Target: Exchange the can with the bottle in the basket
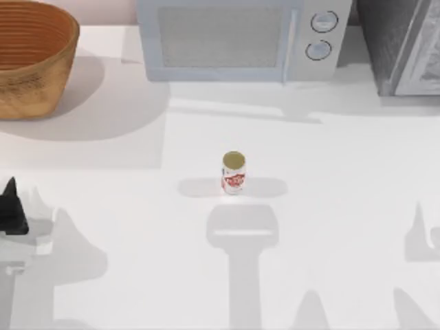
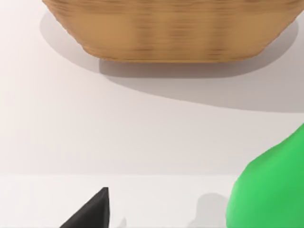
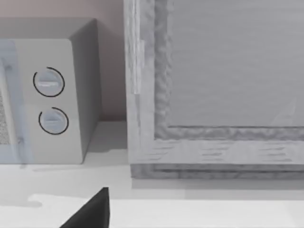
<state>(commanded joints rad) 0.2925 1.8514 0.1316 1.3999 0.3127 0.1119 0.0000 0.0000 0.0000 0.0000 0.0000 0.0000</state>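
At table centre, can (image 1: pixel 234 173): you see it upright, untouched.
Basket (image 1: pixel 31 58): far left.
Left gripper (image 1: pixel 12 206): near left, pinching the green bottle (image 2: pixel 270 190).

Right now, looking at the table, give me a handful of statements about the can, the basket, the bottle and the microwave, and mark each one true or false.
1. The can stands upright near the middle of the table. True.
2. The can sits inside the basket. False: it stands on the bare table, well apart from the basket at the far left.
3. The microwave stands at the back of the table, its two round dials on its right side. True.
4. The bottle is blue. False: in the left wrist view it is green.
5. The left gripper is closed around the can. False: it is at the table's left edge, far from the can.
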